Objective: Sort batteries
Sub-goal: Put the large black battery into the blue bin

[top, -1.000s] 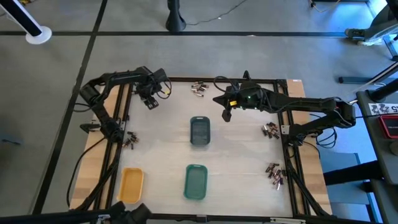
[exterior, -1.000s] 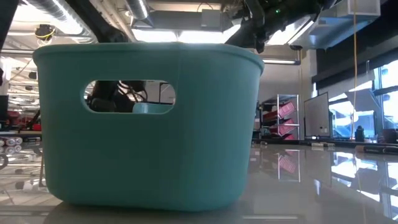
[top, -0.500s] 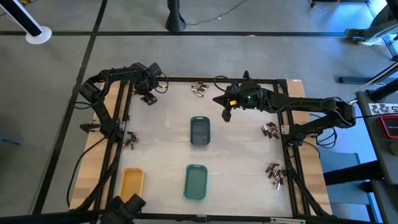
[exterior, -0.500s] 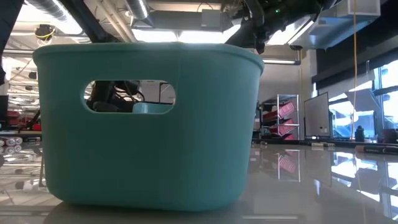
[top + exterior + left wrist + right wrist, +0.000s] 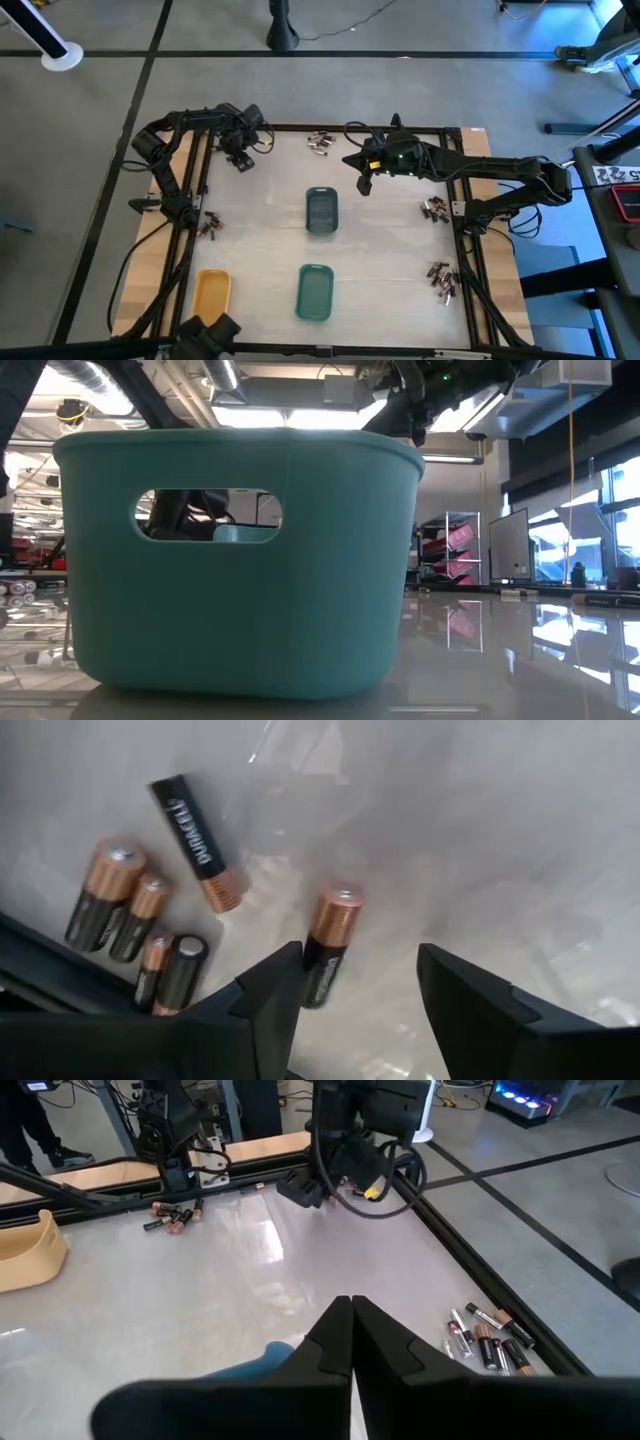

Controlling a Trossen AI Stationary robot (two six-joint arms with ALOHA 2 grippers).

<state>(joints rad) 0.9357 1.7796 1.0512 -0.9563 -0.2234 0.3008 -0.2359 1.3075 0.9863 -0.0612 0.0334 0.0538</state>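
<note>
A yellow tray (image 5: 211,296), green tray (image 5: 314,291) and grey-blue tray (image 5: 321,211) sit on the table (image 5: 260,230).

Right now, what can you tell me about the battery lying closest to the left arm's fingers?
The battery is a small cylinder with a copper-toned top end, a silvery tip and a black body. It lies flat on the pale, shiny table, apart from the other batteries. Its black end sits by one dark finger of the left tool, whose fingers stand apart. Whether that finger touches it cannot be told.

Table centre (image 5: 380,250) not free; grey-blue tray (image 5: 321,211), green tray (image 5: 314,292) obstruct.
</note>
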